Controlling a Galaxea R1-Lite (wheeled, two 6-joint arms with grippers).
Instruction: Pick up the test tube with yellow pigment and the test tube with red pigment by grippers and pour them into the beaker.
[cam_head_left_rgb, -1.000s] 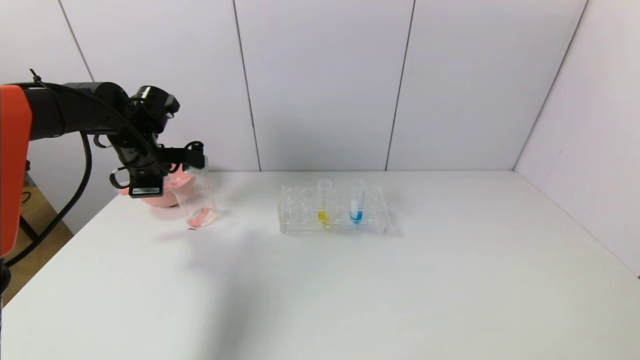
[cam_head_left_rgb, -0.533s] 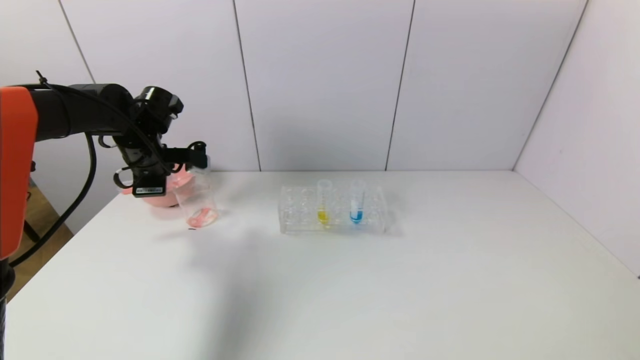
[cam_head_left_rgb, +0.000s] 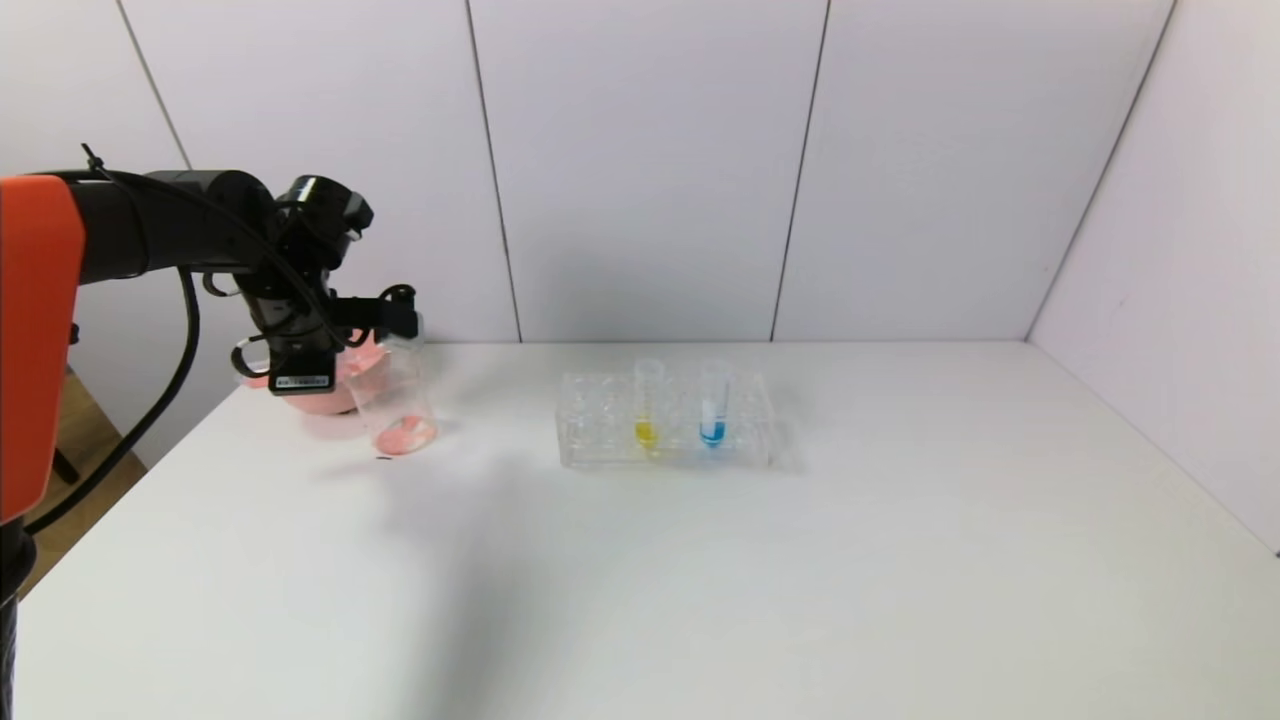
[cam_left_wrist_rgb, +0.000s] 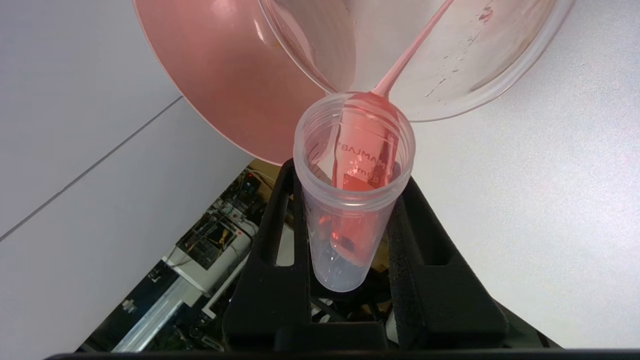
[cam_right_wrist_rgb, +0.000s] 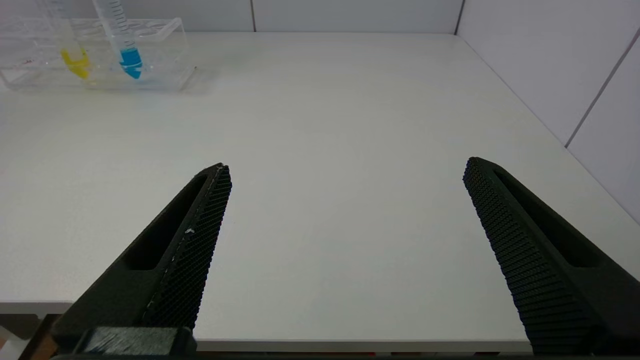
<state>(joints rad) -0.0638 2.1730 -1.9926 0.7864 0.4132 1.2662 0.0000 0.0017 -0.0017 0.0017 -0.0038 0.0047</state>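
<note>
The left gripper (cam_left_wrist_rgb: 350, 235) squeezes the red tube (cam_left_wrist_rgb: 356, 185) tight, tipped over the beaker (cam_head_left_rgb: 395, 400) near the tabletop's far left corner. Red is pouring in. The yellow tube (cam_head_left_rgb: 647, 405) waits in the rack (cam_head_left_rgb: 590, 430). The right gripper (cam_right_wrist_rgb: 345, 250) is wide open, empty.

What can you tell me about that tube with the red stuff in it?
The test tube with red pigment is a clear plastic tube with a wide ringed mouth and printed lettering. The left gripper clamps it between black fingers, tipped over the beaker. A thin red stream runs from its lip into the beaker; some red liquid remains inside.
</note>
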